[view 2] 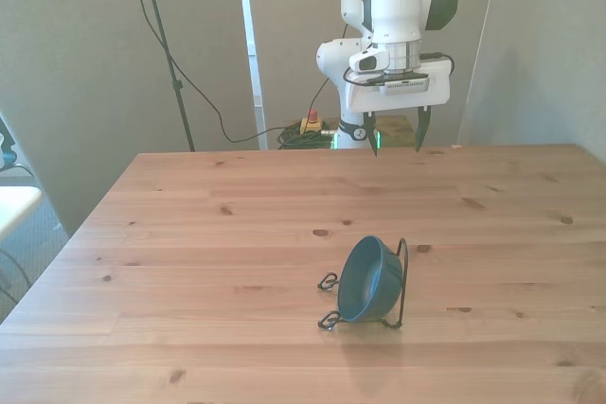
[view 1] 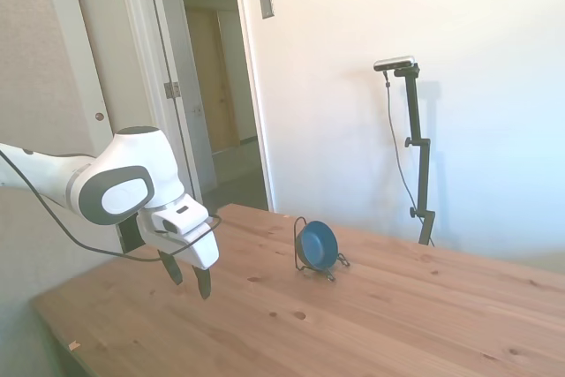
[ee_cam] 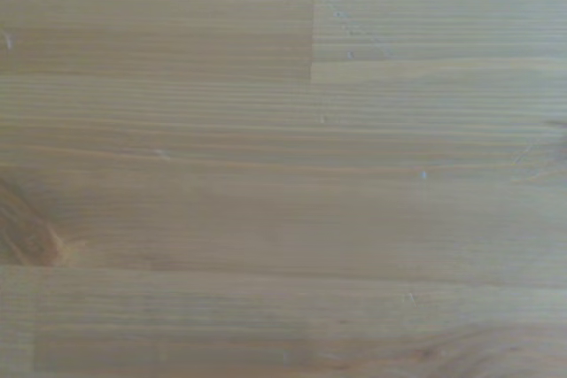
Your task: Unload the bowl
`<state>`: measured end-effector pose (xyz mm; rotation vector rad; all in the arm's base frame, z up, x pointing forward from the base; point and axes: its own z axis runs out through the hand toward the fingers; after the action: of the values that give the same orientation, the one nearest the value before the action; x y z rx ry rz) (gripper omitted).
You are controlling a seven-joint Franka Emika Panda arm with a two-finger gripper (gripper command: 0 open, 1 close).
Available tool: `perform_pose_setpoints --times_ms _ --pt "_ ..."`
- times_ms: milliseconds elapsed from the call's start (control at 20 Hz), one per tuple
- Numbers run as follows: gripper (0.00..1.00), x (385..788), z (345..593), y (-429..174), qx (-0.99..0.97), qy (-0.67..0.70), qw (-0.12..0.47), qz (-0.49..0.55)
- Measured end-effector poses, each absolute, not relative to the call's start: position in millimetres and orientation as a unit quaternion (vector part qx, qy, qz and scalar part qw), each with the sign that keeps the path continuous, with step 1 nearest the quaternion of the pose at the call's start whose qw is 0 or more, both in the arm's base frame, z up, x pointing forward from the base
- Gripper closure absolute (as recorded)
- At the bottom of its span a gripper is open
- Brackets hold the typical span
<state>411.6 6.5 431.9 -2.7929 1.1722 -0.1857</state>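
My end effector (view 2: 397, 140) hangs released above the surface (view 2: 189, 234), fingers spread apart and pointing down, grasping nothing. The bowl (view 2: 369, 279) sits well apart from it, out ahead, propped on its edge in a black wire stand (view 2: 402, 276). Below my wrist lies only bare wood.

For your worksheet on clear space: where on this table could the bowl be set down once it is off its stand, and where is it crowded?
Bare wood lies on every side. The widest patch is toward the front view's left of the bowl and its stand. Another lies between the stand and the open pincer near the far edge. Only the stand's own spot is taken.
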Motion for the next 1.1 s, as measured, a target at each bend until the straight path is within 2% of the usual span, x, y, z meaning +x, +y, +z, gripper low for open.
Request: perform_pose_setpoints --times_ms 150,400,700,1100 --pt "0.00 412 432 1 -0.918 0.389 0.054 -0.057" --pt "0.00 424 446 -32 -0.921 0.375 0.072 -0.079" --pt "0.00 465 445 -54 -0.928 0.343 0.097 -0.104" --pt "0.00 519 460 -89 -0.942 0.276 0.140 -0.131"
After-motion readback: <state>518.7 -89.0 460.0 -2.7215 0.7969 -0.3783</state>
